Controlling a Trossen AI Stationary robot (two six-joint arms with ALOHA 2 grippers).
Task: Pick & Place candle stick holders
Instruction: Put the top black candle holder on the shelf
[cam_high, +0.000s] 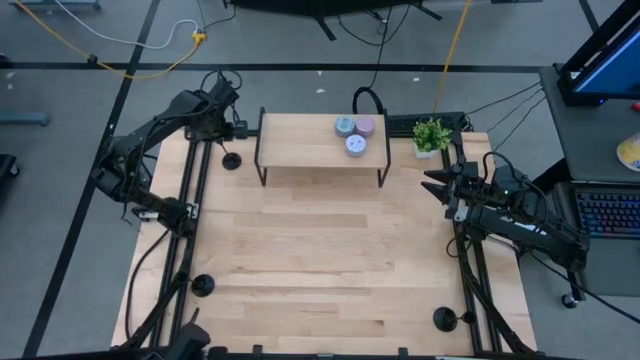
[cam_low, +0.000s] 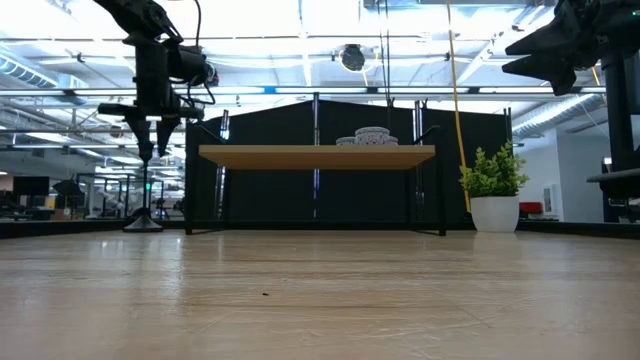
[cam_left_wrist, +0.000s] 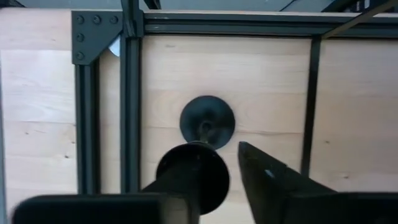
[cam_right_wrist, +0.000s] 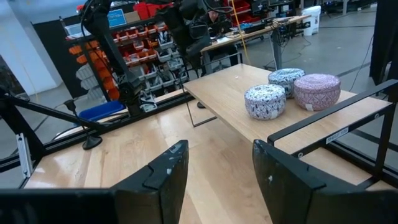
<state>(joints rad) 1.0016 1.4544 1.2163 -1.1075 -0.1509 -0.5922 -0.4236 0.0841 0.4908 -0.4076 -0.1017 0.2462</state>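
Left gripper (cam_high: 232, 128) hangs above the far-left-corner candle stick holder (cam_high: 231, 160), jaws apart, empty; you grip its top, then lift.

The table (cam_high: 320, 260) is pale blond wood with faint grain, framed by black rails, and the 3 candle stick holders (cam_high: 231, 160) on it are plain matte black. On the blond-topped, black-legged shelf (cam_high: 300, 145) at 12 o'clock sit 3 pucks (cam_right_wrist: 265, 101): 1 white with fine dark patterning, 1 teal-blue, 1 mauve. At 2 o'clock, a green plant (cam_high: 431, 133) in a white pot.
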